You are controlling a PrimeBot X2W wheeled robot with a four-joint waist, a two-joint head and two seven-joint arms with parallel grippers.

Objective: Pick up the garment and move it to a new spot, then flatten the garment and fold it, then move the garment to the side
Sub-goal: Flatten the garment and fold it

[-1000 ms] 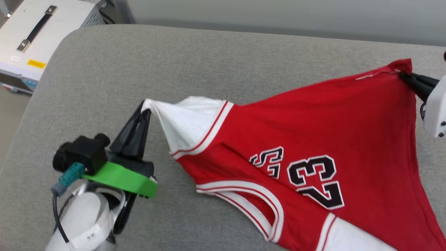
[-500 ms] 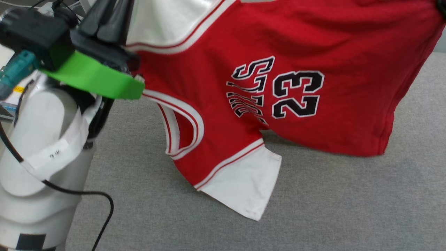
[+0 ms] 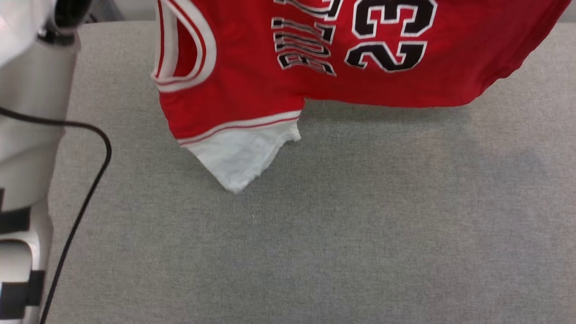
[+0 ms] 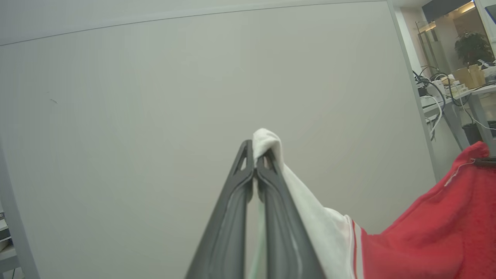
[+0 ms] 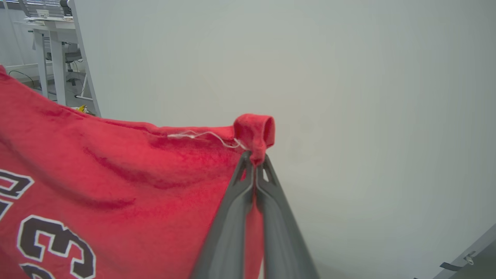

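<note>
The garment [image 3: 252, 90], a red T-shirt with white sleeves and a black "23", hangs in the air above the grey cushion [image 3: 315, 234]. Its lower white sleeve [image 3: 238, 157] dangles just over the surface. In the left wrist view my left gripper [image 4: 255, 155] is shut on the tip of the other white sleeve [image 4: 310, 213]. In the right wrist view my right gripper [image 5: 254, 161] is shut on a red hem corner [image 5: 254, 131], and the garment [image 5: 97, 174] stretches away to that view's left. My pale left forearm [image 3: 27, 112] fills the head view's left edge.
A black cable [image 3: 85, 180] loops down beside my left arm. A plain pale wall [image 4: 155, 97] stands behind both grippers. Desks with cables and a plant [image 4: 471, 46] stand at the far right of the left wrist view.
Both grippers have lifted the garment off the cushion and risen out of the head view's top. The garment now hangs spread between them, and the head camera has tilted.
</note>
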